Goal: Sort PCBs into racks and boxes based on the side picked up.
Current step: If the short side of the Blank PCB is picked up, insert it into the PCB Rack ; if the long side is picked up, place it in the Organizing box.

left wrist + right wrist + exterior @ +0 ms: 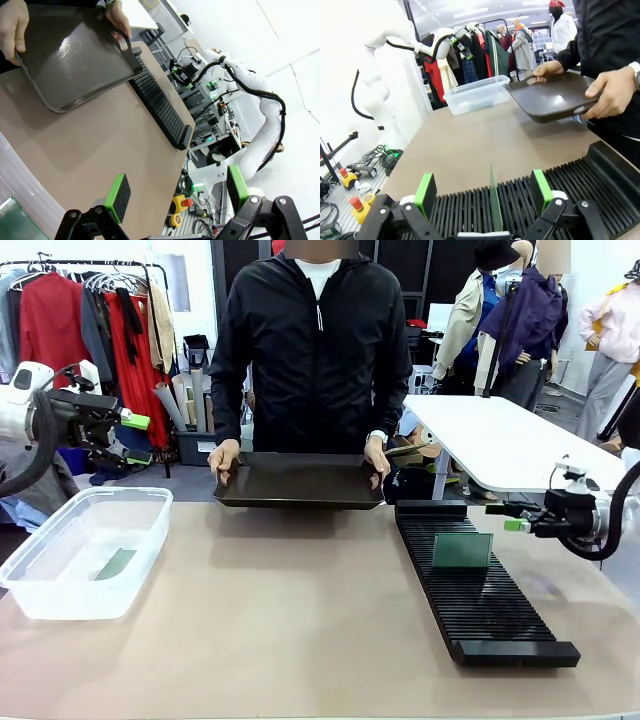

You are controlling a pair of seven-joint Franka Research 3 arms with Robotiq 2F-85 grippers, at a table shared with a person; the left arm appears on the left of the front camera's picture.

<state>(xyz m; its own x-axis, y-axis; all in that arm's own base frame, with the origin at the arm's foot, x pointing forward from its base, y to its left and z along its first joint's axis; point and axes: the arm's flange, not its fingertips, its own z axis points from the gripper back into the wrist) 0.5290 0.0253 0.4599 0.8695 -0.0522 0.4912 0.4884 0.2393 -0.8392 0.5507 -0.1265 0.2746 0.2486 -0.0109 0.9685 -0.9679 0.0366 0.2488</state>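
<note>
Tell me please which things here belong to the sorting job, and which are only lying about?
Job: PCB standing in the rack; PCB lying in the clear box.
Not sorting targets: black tray held by the person; clothes rail behind.

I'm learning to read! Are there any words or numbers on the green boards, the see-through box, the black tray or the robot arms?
No words or numbers can be read anywhere.
PCB in the rack: fine pattern, no readable print.
PCB in the box: too small and blurred.
Box, rack, tray: plain, no labels.
Left gripper and right gripper: both open, no lettering legible.
</note>
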